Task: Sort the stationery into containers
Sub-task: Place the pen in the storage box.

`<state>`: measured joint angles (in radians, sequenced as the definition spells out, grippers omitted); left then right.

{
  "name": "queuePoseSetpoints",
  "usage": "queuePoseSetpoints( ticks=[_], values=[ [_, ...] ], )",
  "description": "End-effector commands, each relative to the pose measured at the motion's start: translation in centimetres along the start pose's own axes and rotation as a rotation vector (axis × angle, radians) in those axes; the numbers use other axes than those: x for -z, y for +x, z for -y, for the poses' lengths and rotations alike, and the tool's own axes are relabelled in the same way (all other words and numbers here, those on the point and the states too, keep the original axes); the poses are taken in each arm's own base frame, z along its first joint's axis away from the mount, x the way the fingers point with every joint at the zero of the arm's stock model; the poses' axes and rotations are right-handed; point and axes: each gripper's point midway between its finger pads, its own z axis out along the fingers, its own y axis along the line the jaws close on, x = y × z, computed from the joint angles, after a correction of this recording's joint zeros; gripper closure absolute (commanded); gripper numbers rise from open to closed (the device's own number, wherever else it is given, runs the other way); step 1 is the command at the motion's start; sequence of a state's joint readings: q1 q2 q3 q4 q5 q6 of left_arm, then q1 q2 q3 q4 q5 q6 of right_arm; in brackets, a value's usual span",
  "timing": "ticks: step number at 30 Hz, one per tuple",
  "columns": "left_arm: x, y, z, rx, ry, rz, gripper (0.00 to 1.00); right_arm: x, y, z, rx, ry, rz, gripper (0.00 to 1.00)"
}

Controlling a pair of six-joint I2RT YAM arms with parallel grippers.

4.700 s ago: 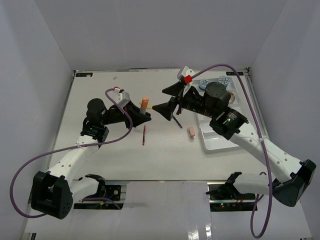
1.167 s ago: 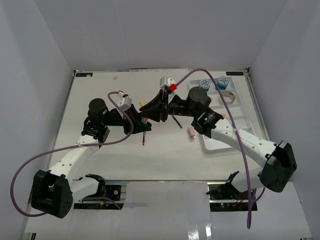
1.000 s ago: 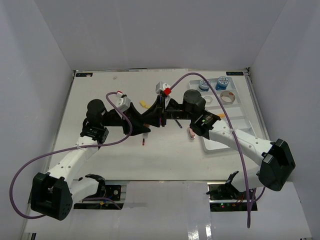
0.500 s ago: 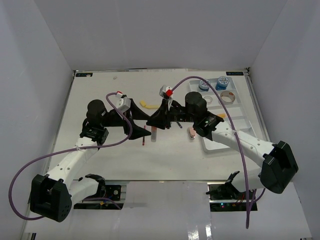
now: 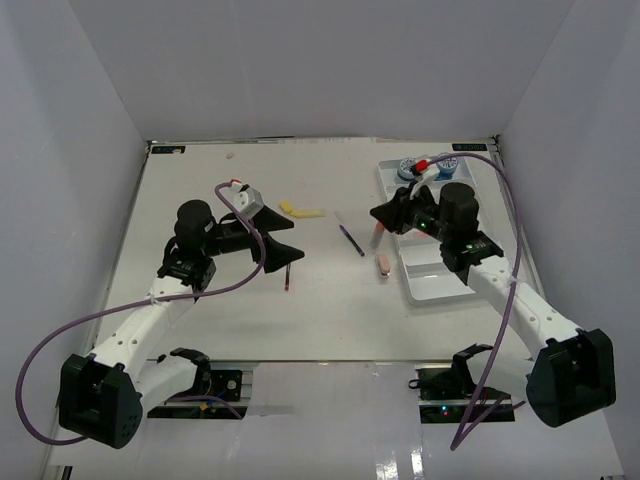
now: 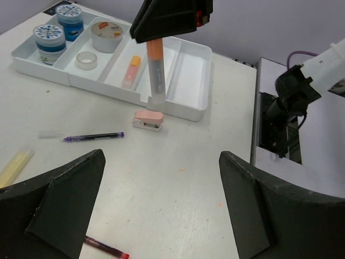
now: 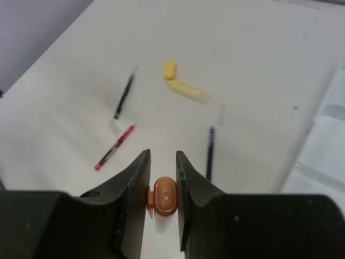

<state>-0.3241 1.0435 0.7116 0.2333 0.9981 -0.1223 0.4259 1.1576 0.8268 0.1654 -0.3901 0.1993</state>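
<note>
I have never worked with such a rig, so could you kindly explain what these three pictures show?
Two robot arms are bolted at the near edge of a table, each ending in two-fingered jaws. One picture looks down from above; the other two come from a camera on each wrist. On the table lie a yellow marker, a purple pen, a red pen and a pink stapler, beside a white tray holding tubs and tape rolls. The left jaws stand open and empty. The right jaws are shut on an orange-capped marker, held upright near the tray.
</note>
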Motion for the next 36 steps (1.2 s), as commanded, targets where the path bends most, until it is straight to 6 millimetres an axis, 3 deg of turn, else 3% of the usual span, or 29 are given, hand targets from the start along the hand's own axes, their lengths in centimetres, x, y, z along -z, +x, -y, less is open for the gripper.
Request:
queuePoseSetpoints(
  ticks=[1,3,4,8,12,13,26,34,36],
  values=[
    [0.4,-1.1,-1.4,-0.045,-0.114,0.021,0.02,2.6,-1.4,5.3,-0.065,0.179,0.072,0.92],
    [0.5,-0.9,-2.5,-0.026,-0.177,0.015,0.02,3.6,-1.4,7.4,-0.105,0.236,0.085,0.92],
    [0.7,-0.9,-4.0,-0.016,-0.258,0.018,0.02,4.6,-1.3,9.5,-0.134,0.294,0.096,0.92],
    [1.9,-0.1,-7.7,0.046,-0.474,0.003,0.02,6.8,-0.9,13.7,-0.213,0.41,0.122,0.92],
    [2.7,0.4,-9.2,0.077,-0.579,-0.01,0.02,7.7,-0.2,16.8,-0.285,0.458,0.155,0.92],
    [2.8,0.4,-9.3,0.076,-0.586,-0.007,0.02,8.1,-0.9,17.7,-0.282,0.463,0.197,0.92],
    [3.1,0.8,-10.1,0.093,-0.628,-0.014,0.02,5.0,1.9,23.3,-0.34,0.446,0.208,0.92],
    [2.9,1.0,-10.2,0.102,-0.622,-0.021,0.02,3.5,6.0,25.3,-0.425,0.448,0.165,0.92],
    [2.8,1.1,-10.1,0.107,-0.614,-0.023,0.02,3.6,6.5,25.7,-0.422,0.469,0.16,0.86]
  ],
)
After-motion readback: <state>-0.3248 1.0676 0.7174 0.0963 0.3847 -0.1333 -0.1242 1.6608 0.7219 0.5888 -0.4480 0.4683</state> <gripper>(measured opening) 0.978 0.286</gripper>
